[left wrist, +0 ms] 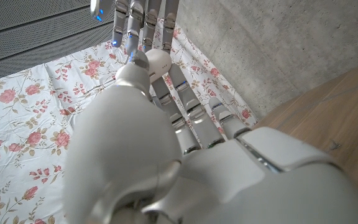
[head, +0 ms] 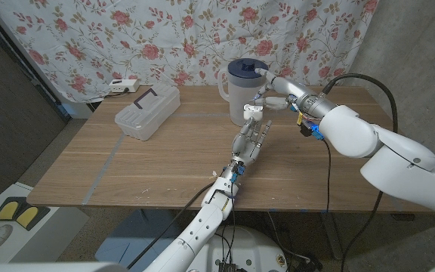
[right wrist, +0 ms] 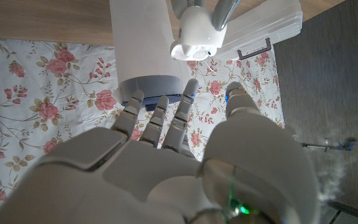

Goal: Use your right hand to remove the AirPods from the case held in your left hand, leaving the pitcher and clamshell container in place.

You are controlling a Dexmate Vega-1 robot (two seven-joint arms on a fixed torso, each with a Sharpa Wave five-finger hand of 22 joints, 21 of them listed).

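At the centre of the head view the left hand (head: 251,140) held the white AirPods case (head: 254,110) up in front of the pitcher (head: 242,91), while the right hand (head: 272,97), fingers apart and holding nothing, hovered just beside it, with the clamshell container (head: 148,112) at upper left.

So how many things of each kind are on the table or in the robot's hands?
Pitcher: 1
Clamshell container: 1
AirPods case, held up by the left hand: 1
Small white box with a cable: 1
Total: 4
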